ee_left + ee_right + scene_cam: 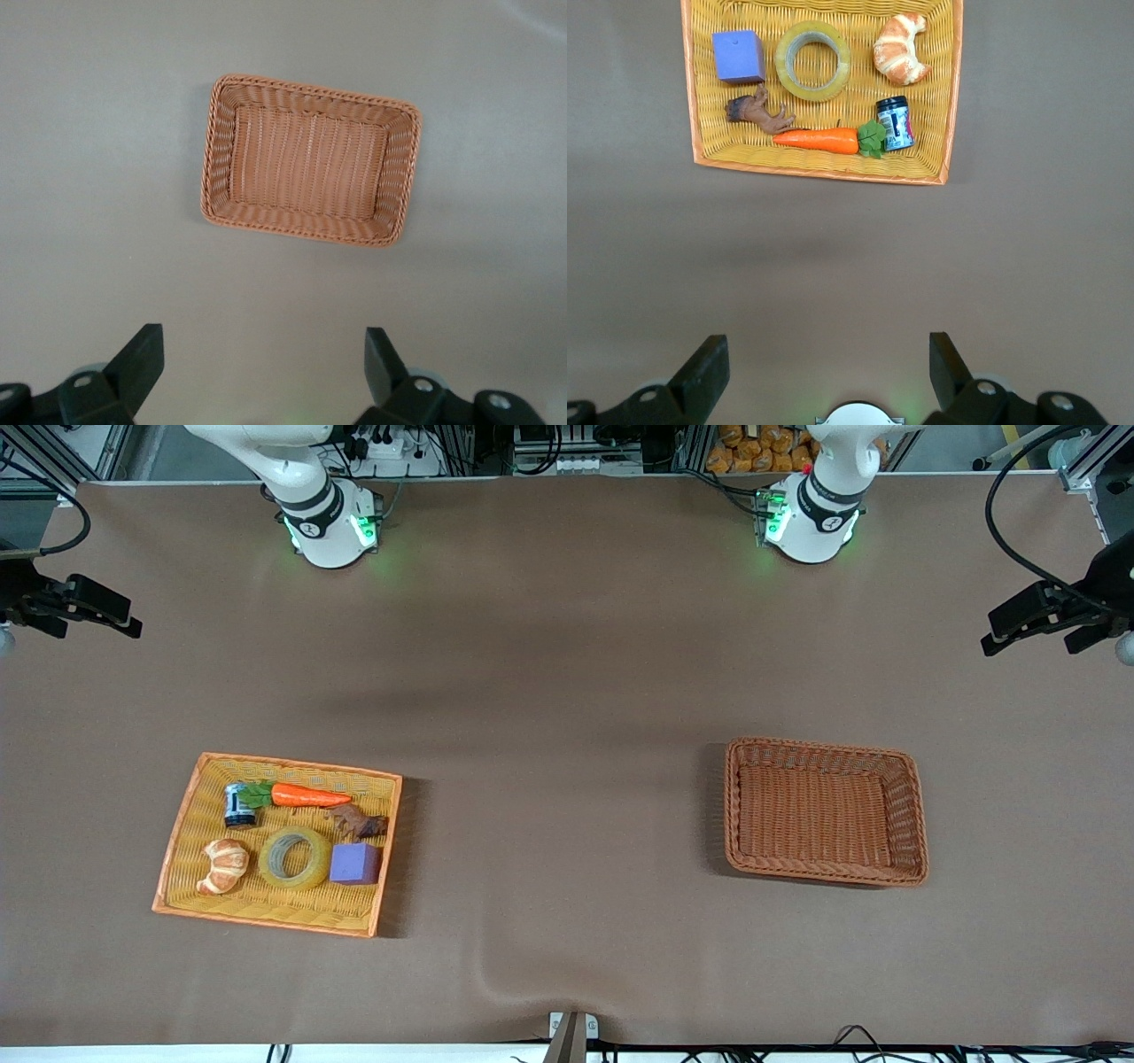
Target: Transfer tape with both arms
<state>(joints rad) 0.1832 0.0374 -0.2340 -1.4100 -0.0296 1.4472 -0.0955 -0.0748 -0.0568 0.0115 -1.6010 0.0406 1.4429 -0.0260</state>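
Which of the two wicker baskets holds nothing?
The brown wicker basket toward the left arm's end of the table; the yellow orange-rimmed wicker basket holds the yellowish translucent tape roll among other things.

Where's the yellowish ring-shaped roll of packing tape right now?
The tape roll lies flat in the yellow wicker tray toward the right arm's end of the table, between the croissant and the purple cube.

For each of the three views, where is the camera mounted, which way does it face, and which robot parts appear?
Front view: high, facing the robots; both bases at the top, left gripper and right gripper at the edges.
Left wrist view: looks down past open left fingers at the empty brown wicker basket.
Right wrist view: looks down past open right fingers at the yellow wicker tray holding the yellowish tape ring.
Both baskets also show in front.
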